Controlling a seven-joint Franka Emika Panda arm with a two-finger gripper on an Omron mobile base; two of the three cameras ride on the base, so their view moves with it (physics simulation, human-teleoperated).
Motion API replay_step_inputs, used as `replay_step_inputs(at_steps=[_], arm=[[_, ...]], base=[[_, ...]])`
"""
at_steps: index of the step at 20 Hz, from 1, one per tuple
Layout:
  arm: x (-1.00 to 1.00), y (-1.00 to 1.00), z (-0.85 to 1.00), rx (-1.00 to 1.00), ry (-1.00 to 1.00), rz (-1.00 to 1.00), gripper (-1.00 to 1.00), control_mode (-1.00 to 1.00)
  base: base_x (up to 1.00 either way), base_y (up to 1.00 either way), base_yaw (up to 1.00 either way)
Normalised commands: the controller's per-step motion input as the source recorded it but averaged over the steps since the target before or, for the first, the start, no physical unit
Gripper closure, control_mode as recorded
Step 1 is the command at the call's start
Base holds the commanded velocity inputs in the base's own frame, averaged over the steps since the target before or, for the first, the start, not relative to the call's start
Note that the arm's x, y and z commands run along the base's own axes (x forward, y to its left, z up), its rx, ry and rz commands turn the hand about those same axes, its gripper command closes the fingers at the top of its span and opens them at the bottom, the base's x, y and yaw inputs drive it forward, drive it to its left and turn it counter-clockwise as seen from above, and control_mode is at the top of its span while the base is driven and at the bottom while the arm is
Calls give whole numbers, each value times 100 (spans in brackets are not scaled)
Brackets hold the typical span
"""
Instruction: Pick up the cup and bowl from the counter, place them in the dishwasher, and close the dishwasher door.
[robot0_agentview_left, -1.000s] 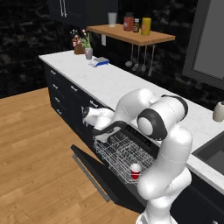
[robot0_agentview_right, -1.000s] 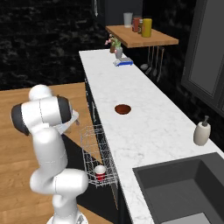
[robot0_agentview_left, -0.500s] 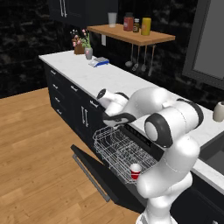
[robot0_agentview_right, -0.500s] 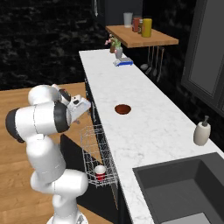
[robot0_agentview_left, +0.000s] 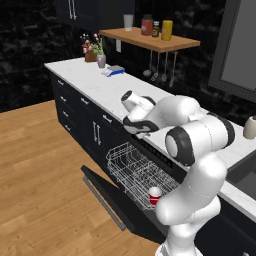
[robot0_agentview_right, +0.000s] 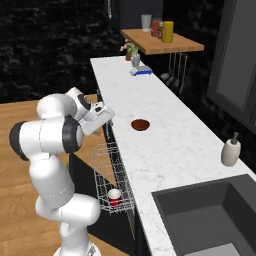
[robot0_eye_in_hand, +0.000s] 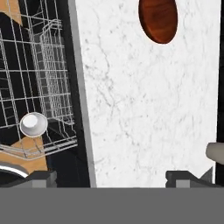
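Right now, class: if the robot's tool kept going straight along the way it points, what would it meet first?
Most likely the bare marble counter: the open tool looks down on it, short of the brown bowl. Depth is uncertain.

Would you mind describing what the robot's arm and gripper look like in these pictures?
The arm is made of glossy white, rounded, bulbous segments joined by dark grey to black joint rings and round end caps. No cables or markings are visible on it. The gripper has a white, boxy body with a dark underside, and its two small fingertips look dark grey and blocky in the hand view.
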Motion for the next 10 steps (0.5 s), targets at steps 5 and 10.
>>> replay_step_inputs(at_steps=[5, 10], arm=[[28, -74, 43, 17, 0, 0, -100, -100], [66, -64, 1, 9, 2, 5, -100, -100]], base=[[0, 0, 0], [0, 0, 0]])
